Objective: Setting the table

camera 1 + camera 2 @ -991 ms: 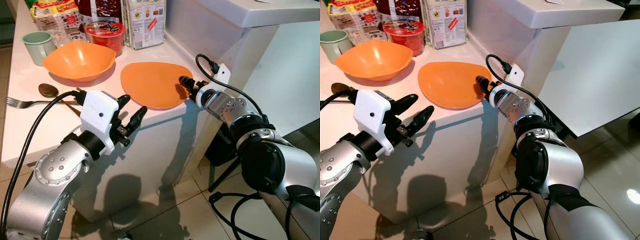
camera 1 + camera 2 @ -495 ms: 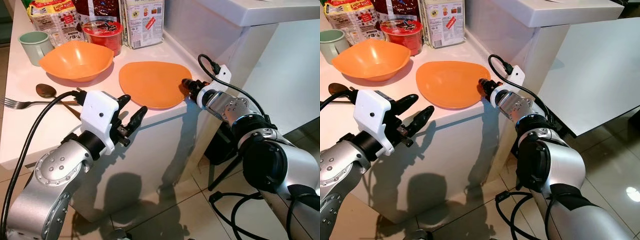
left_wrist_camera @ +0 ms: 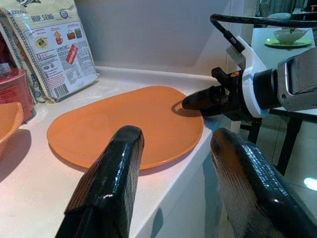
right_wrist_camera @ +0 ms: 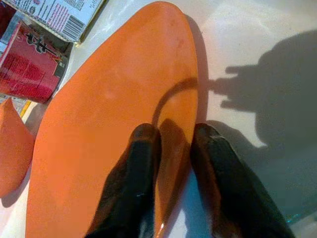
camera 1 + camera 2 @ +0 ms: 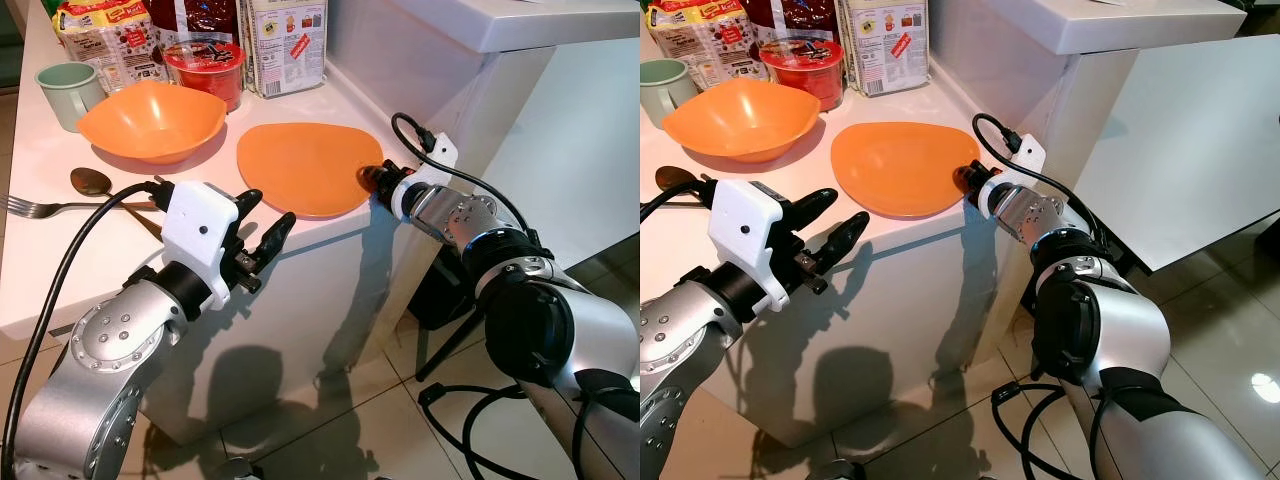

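One right pincer (image 4: 171, 148) now pinching plate (image 5: 300, 165) rim; plate not moved.

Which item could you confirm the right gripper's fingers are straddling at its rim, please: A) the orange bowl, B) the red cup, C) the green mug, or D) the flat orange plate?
D: the right gripper has one finger above and one below the near rim of the flat orange plate at the counter's edge.

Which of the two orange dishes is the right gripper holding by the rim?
The flat orange plate, at the counter's near corner. The right gripper has one finger above and one below its rim. The deeper orange bowl, beside the green mug, is untouched.
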You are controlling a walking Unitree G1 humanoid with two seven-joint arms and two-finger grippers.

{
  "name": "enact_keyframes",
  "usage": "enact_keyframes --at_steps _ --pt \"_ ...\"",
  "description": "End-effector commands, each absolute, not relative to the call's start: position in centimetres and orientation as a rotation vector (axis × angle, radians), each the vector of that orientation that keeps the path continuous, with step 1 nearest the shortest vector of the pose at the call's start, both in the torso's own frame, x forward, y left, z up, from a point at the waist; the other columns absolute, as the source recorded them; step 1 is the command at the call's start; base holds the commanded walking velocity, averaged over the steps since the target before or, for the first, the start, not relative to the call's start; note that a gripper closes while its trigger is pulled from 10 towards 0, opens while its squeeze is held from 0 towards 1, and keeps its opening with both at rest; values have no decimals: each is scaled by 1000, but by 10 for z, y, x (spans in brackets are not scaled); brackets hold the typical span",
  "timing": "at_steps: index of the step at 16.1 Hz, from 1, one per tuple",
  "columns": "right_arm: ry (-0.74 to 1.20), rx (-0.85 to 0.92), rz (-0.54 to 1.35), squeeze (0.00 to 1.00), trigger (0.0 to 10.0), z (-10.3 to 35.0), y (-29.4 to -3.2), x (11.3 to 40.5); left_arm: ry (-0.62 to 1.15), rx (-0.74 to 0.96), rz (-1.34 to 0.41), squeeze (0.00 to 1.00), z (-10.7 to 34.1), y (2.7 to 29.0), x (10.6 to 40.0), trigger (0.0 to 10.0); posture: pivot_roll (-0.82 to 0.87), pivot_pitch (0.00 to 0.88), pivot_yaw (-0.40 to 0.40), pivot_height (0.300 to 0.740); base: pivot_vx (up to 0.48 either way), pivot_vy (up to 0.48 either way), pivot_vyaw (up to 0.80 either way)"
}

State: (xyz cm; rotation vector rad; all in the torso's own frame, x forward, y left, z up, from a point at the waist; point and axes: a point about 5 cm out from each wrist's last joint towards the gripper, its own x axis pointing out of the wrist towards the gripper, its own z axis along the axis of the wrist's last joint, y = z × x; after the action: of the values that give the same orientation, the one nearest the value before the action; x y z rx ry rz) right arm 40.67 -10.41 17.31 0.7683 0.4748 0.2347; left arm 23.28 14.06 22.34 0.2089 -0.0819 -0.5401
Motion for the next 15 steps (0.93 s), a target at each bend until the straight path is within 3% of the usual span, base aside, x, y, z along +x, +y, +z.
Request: enact_keyframes --at_steps 1,9,15 --pt "526 785 234 0 0 168 -98 404 -103 207 -560 0 227 136 232 10000 148 54 -94 740 0 0 0" --pt "507 877 187 0 0 170 -104 406 -114 204 -562 0 228 134 235 10000 147 41 -92 740 0 0 0" --pt "423 970 196 0 0 189 -124 412 -111 136 -512 0 228 134 242 10000 132 13 -94 740 0 0 0"
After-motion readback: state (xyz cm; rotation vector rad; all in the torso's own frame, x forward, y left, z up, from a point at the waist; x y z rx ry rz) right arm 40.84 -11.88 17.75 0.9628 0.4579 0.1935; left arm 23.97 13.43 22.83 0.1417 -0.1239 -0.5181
